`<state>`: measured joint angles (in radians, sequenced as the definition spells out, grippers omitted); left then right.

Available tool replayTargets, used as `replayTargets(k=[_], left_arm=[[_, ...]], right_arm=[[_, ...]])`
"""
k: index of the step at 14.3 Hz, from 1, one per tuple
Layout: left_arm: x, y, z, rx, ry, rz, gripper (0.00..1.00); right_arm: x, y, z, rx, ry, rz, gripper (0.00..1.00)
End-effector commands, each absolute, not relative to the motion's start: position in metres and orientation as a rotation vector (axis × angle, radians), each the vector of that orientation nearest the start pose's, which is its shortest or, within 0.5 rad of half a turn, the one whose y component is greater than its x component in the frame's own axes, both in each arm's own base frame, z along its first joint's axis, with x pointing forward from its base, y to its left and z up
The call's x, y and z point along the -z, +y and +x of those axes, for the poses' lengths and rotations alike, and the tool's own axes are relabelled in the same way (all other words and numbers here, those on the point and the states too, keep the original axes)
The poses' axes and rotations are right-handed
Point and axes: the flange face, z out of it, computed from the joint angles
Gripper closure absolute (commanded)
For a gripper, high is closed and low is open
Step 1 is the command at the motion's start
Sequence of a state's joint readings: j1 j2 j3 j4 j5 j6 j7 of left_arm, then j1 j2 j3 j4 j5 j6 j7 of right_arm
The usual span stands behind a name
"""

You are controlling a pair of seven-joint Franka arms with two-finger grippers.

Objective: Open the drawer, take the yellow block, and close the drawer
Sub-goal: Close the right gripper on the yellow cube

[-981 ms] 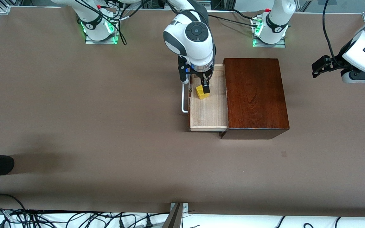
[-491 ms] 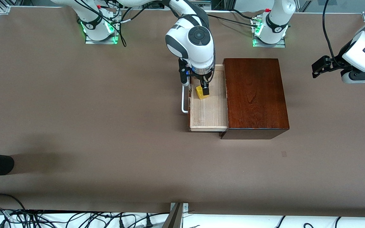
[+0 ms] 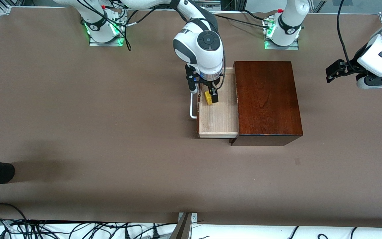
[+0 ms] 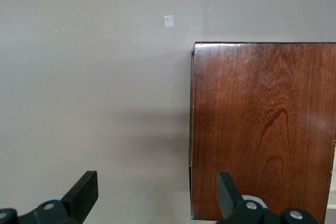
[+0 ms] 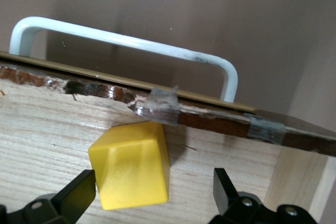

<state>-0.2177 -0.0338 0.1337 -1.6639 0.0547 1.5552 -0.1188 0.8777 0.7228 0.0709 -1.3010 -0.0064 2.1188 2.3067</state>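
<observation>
Inside the pulled-out drawer (image 3: 218, 116) we find the yellow block (image 3: 208, 98) resting on the pale wood floor, near the dark front that carries the white handle (image 3: 192, 105). We note the right gripper (image 3: 211, 97) lowered into the drawer, its fingers (image 5: 73, 199) spread wide on either side of the block, not yet closed on it. Over the bench (image 3: 111, 132) at the left arm's end, the left gripper (image 4: 157, 203) waits beside the mahogany box (image 3: 267, 99), fingers wide apart and holding nothing.
</observation>
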Motion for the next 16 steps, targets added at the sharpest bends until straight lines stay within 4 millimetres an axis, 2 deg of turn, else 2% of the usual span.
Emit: replayTargets(k=[1,5,8,16], left_arm=[[-0.604,-0.037,0.543,-0.096,-0.026,-3.116,0.0],[-0.604,-0.036,0.543,-0.096,-0.028,-3.116,0.0],[-0.604,-0.036,0.543,-0.096,-0.028,-3.116,0.0],[-0.605,-0.035,0.543,-0.093,-0.031,-3.116,0.0]], right_arm=[[-0.325,0.599,0.455,-0.055,1.916,-2.36,0.0],[-0.337,0.597,0.465,-0.05,1.884,-2.353,0.0],[-0.339,0.595,0.468,-0.049,1.886,-2.348,0.0],[-0.316,0.596,0.468,-0.051,1.889,-2.365,0.0]])
